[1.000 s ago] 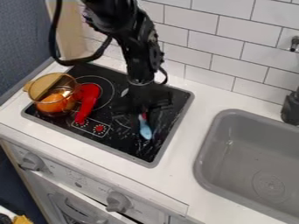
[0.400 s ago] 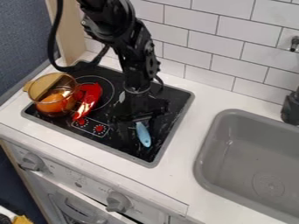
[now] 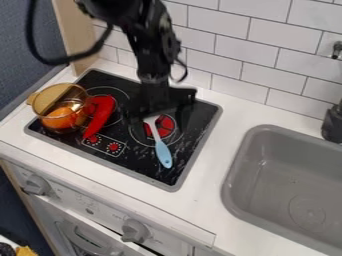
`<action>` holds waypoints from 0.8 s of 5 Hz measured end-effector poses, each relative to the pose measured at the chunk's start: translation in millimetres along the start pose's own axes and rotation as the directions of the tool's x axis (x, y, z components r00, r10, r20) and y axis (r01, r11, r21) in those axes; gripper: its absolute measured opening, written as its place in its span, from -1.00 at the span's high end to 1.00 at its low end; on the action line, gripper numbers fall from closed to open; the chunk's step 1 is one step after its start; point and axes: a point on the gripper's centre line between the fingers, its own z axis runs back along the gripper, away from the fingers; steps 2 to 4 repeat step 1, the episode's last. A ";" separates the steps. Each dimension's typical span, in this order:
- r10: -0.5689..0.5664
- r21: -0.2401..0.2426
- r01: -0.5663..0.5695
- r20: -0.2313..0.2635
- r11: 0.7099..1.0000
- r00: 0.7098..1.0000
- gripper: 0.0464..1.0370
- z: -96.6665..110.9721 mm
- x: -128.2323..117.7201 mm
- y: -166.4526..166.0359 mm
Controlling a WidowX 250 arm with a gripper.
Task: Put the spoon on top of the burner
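The gripper (image 3: 160, 111) is over the back half of the black stovetop, just behind the right-hand burner, and looks open with its fingers spread. Lying across that burner (image 3: 167, 128), with its red centre, is the spoon (image 3: 162, 151). Its light blue handle points toward the stove's front edge, and its pale neck runs back over the red area. The spoon's head end is partly hidden below the gripper.
On the stovetop's left stand an amber see-through pot (image 3: 51, 93) with an orange item inside and a long red pepper (image 3: 100, 116) beside it. A grey sink (image 3: 247, 165) is to the right. White tiles (image 3: 220, 45) line the back.
The gripper has moved back and up from the spoon, uncovering the pale neck and the burner's red centre. The blue handle has hardly moved since the last earlier frame.
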 end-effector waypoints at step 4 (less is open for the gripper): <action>0.013 -0.020 -0.012 0.064 1.000 0.998 -0.93 21.4 1.9 0.5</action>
